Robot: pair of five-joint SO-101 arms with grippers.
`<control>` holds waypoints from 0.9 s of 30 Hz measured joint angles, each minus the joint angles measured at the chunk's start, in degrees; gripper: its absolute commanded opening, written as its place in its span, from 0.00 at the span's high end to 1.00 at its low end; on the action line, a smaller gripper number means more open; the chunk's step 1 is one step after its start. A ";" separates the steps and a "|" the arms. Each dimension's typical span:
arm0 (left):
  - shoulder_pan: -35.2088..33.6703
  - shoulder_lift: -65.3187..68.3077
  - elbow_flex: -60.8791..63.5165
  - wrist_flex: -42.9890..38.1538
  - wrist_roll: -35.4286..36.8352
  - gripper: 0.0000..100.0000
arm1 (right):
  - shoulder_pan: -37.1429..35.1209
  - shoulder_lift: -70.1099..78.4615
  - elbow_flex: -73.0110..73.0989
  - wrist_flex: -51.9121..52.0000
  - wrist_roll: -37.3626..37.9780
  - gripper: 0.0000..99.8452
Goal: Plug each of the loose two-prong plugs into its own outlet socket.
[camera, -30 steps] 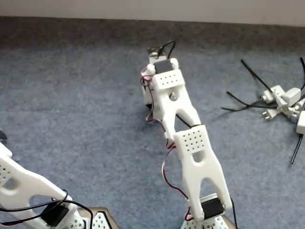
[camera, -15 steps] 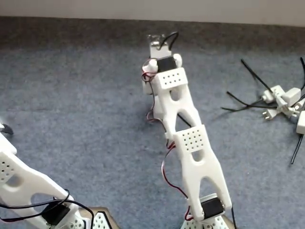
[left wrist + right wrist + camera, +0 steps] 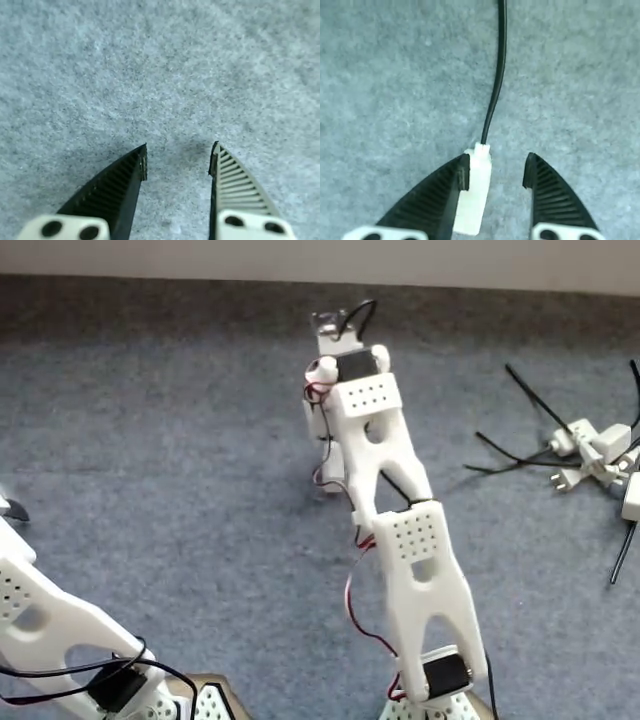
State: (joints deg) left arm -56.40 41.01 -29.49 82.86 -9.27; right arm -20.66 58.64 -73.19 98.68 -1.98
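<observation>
Quickly: grey carpet [image 3: 170, 440] covers the whole floor. The landmark is the heap of plugs [image 3: 590, 452], white plug and socket pieces tangled with thin black leads. One more white block [image 3: 632, 498] lies just beside the heap.

The right arm [image 3: 375, 440] stretches out well apart from the heap, wrist pointing down at the carpet. The right gripper [image 3: 496, 167] is released, with its jaws spread. A single white plug [image 3: 472, 200] sits between them, well apart from the heap. It touches one dark ribbed finger [image 3: 440, 200], and there is a clear gap to the other finger, so nothing is clamped. The plug's black cord [image 3: 495, 90] runs straight away from the gripper over the carpet. Prongs can't be made out.

The left arm [image 3: 50, 625] is farther from the heap than the right arm, on the far side of it. The left gripper [image 3: 177, 160] is also released, jaws wide, with bare carpet between the tips, one black and one pale. It is above the carpet; contact can't be told.
</observation>
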 measured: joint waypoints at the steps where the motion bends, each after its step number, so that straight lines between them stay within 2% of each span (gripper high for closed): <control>1: 0.09 0.00 0.00 0.00 0.00 0.78 | -0.18 -2.73 3.08 0.00 0.00 0.82; 5: 0.18 0.00 0.00 0.00 0.00 0.78 | -2.46 -11.43 17.76 0.00 0.09 0.82; 9: 0.18 0.00 0.88 0.00 0.00 0.78 | -3.34 -13.71 28.40 0.00 0.09 0.82; 20: 0.18 0.00 1.58 0.00 0.00 0.78 | -2.99 -13.71 30.24 -1.32 0.44 0.82; 27: 0.18 0.00 1.58 0.00 0.00 0.78 | 3.69 -13.80 30.24 -1.49 2.37 0.82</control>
State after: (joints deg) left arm -56.22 41.01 -27.91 82.86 -9.27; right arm -16.97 44.84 -42.95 97.19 0.40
